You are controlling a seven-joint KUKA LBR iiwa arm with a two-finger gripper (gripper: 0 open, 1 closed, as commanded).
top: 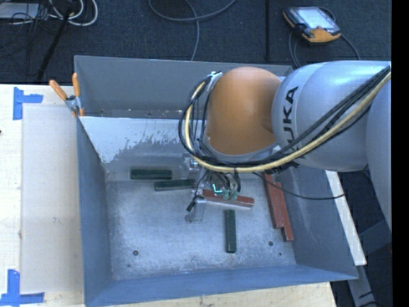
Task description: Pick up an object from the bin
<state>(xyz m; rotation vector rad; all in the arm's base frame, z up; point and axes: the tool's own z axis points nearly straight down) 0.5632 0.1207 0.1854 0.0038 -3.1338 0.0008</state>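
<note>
While the gripper [203,201] sits low in the bin [140,235] beside a reddish-brown strip [231,200], we can't tell whether it's open or gripping.

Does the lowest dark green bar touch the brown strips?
No, bare bin floor lies between the dark green bar and the brown strips.

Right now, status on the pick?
Gripper low, mid-bin, at view-left end of red-brown bar. Green bar just below it in view, dark bar just view-left.
</note>
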